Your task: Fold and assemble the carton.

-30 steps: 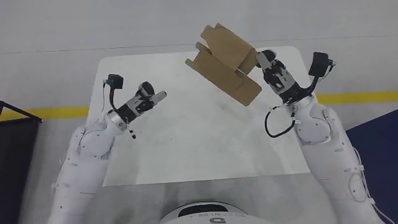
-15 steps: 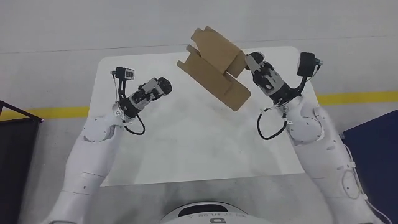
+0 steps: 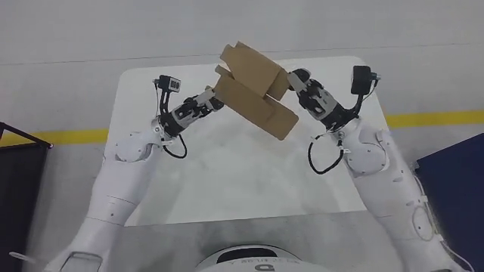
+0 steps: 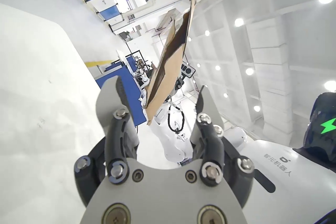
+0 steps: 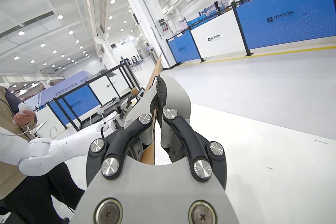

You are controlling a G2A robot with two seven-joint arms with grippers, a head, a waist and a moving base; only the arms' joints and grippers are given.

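Observation:
A brown cardboard carton [image 3: 253,87], partly flattened with loose flaps, hangs tilted above the far middle of the white table [image 3: 227,174]. My right gripper [image 3: 291,81] is shut on the carton's right edge; in the right wrist view the gripper [image 5: 157,86] clamps a thin cardboard sheet [image 5: 155,70] seen edge-on. My left gripper [image 3: 214,102] is at the carton's left end. In the left wrist view the gripper [image 4: 160,93] is open, and the carton's lower corner [image 4: 168,70] sits just beyond and between its fingertips.
The table's near half lies bare below the carton. A yellow floor line [image 3: 431,117] runs past both sides of the table. A dark object [image 3: 15,166] stands on the floor at the left.
The right arm carried the carton leftward and a little nearer to me. The left arm swung right and up, bringing its gripper to the carton's left end.

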